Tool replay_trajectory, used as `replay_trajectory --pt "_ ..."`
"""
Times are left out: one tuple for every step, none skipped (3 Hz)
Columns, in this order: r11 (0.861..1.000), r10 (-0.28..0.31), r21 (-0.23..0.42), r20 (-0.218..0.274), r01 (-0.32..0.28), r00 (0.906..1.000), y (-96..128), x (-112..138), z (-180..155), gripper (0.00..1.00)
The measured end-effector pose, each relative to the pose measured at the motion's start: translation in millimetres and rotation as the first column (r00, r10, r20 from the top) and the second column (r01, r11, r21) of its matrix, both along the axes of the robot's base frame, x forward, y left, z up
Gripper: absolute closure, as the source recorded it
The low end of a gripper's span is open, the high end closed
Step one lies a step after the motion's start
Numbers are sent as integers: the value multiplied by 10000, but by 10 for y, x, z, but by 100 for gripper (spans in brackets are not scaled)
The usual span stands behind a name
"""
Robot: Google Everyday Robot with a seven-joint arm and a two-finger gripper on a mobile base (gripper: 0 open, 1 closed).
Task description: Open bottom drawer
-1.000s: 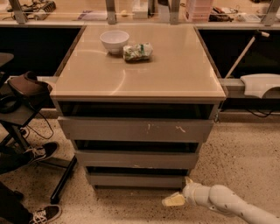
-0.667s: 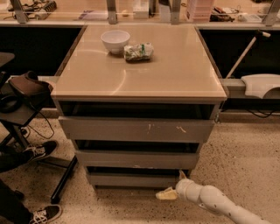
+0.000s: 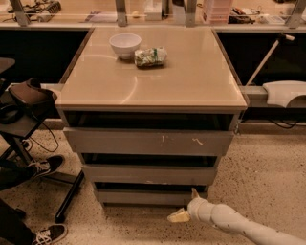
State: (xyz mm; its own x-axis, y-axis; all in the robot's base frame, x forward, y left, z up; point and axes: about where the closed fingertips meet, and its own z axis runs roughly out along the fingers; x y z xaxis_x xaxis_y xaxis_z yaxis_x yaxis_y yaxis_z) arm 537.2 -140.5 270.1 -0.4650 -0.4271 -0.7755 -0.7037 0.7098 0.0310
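one arm, mine, is stretching in from the bottom right corner, low over the speckled floor point(image 3: 267, 177). my gripper point(image 3: 180, 216) is sitting at its end, pale yellowish tip pointing left, just below and in front of the right end of the bottom drawer point(image 3: 143, 196). i'm not able to tell if my jaws are standing open or closed, or if they're gripping anything. i also can't tell if i'm touching the drawer front.

two dark sneakers point(image 3: 49, 233) are showing at the left, near a black chair base point(image 3: 67, 201).

bottom drawer is sitting lowest in the grey cabinet, plain flat front, with a dark gap running above it. the middle drawer point(image 3: 148, 174) is sitting over that, and the top drawer point(image 3: 119, 142) above it is showing pale scratch marks on its right half.

the beige cabinet top point(image 3: 191, 81) is carrying a white bowl point(image 3: 125, 45) near the back left, and a crumpled green-and-white packet point(image 3: 150, 56) is lying just beside it on the right.

a cluttered counter point(image 3: 95, 14) is running across the far back.
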Motion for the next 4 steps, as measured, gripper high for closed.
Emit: replay_trajectory --pt "9899 554 -1326 311 -508 9980 183 59 -444 0" --pt "9846 510 -1710 876 -354 9948 254 267 -448 0" --pt "9906 406 -1339 940 -278 9947 216 314 -458 0" --pt "9992 1 -409 897 35 9960 118 318 -648 0"
